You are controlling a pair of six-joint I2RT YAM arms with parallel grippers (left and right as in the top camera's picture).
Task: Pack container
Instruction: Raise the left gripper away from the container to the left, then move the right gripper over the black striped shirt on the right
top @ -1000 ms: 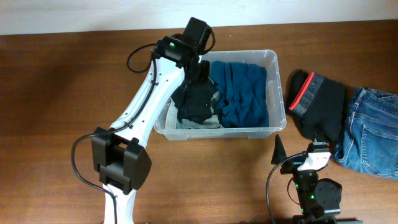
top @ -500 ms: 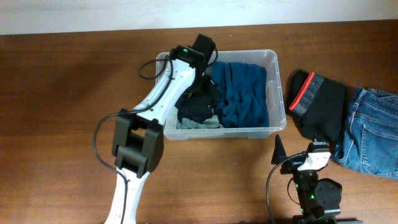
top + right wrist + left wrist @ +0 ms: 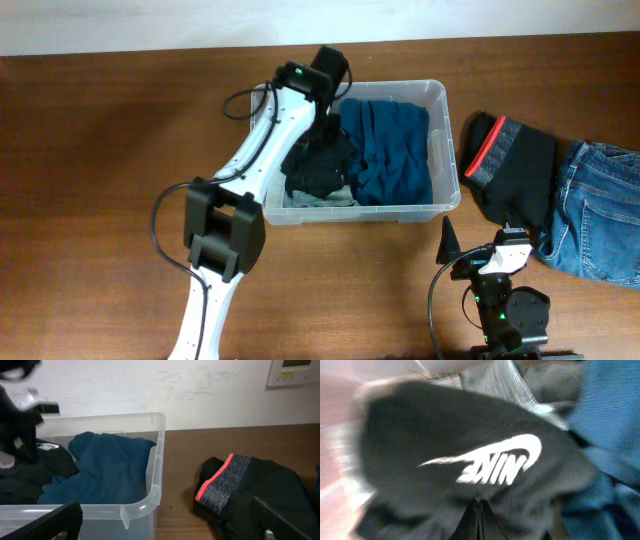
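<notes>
The clear plastic container (image 3: pixel 443 95) stands in the middle of the table, with a blue garment (image 3: pixel 392 150) in its right half and a grey one (image 3: pixel 322 199) at its front left. My left gripper (image 3: pixel 324 118) reaches into the left half and is shut and empty, over a black garment (image 3: pixel 318 165) that lies there. In the left wrist view the fingertips (image 3: pixel 478 506) meet over this black garment (image 3: pixel 445 435), which bears a white Nike logo. My right gripper (image 3: pixel 478 246) stands open near the table's front edge, right of the container (image 3: pixel 155 462), and holds nothing.
Black shorts with a red waistband (image 3: pixel 515 165) lie right of the container, partly over blue jeans (image 3: pixel 600 205) at the table's right edge. The shorts (image 3: pixel 250 490) sit just ahead of the right gripper (image 3: pixel 165 527). A pale wall runs behind the table.
The left arm has lowered its gripper straight down toward the black garment. The right arm has not moved.
</notes>
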